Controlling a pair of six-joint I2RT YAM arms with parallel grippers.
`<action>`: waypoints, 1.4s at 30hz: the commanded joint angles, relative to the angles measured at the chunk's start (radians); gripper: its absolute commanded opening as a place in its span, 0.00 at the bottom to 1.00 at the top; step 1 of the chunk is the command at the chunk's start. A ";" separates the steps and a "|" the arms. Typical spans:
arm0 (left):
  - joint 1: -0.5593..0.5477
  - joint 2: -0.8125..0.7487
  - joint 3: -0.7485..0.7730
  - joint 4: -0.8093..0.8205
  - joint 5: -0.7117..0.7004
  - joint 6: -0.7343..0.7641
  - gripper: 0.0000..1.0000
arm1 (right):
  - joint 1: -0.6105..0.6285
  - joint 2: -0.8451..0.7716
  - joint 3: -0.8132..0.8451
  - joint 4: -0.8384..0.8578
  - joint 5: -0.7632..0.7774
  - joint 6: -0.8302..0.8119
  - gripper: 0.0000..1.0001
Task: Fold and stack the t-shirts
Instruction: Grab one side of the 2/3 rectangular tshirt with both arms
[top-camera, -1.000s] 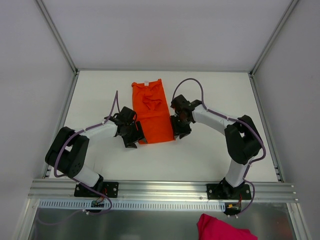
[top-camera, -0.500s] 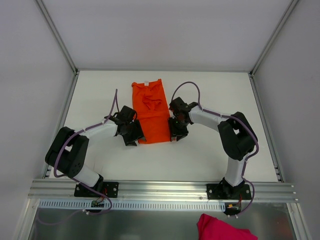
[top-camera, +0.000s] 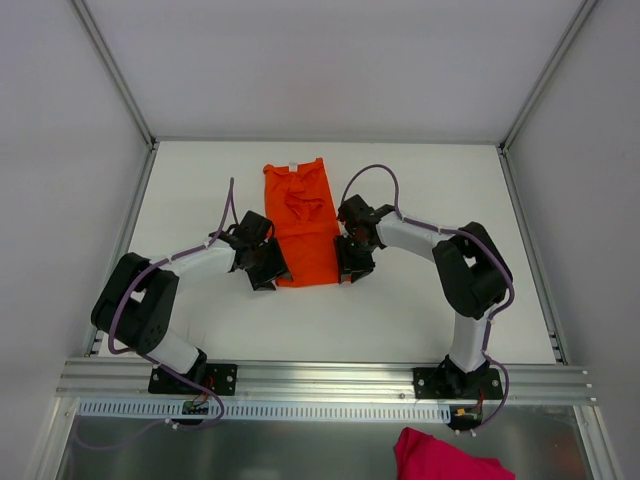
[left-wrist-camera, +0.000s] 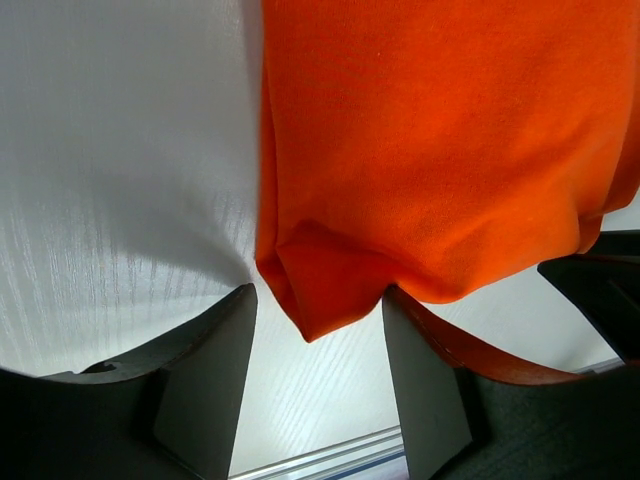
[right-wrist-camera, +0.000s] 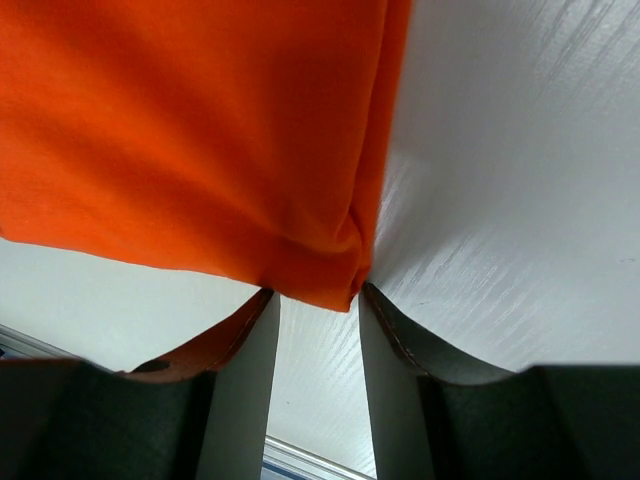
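The shirt (top-camera: 300, 225) is lying on the table (top-camera: 430, 310), already narrowed lengthwise. Its near corners are being straddled by the left gripper (left-wrist-camera: 318, 305) and right gripper (right-wrist-camera: 318, 300), jaws part-open, nothing clamped. Crosswise folding and stacking are judged outstanding.

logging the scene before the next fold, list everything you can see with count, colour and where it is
t-shirt: one, bright orange, folded into a long strip on the middle of the table, white neck label at the far end
cloth: one, pink, cut off at the bottom edge, nearer than the rail
table: one, white, under the shirt and arms
rail: one, silver metal, along the table's near edge
left arm: one, white and black, based on the rail
right arm: one, white and black, based on the rail
left gripper: one, black, open, at the shirt's near left corner
right gripper: one, black, open, at the near right corner
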 joint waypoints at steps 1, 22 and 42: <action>-0.007 -0.003 0.014 0.010 -0.020 -0.008 0.53 | 0.000 0.025 0.015 0.018 -0.014 0.018 0.41; -0.007 -0.097 0.023 -0.122 -0.025 0.041 0.00 | 0.000 -0.046 0.021 -0.054 0.024 -0.024 0.01; -0.007 -0.246 0.163 -0.430 -0.046 0.145 0.00 | 0.016 -0.204 0.220 -0.245 0.056 -0.087 0.01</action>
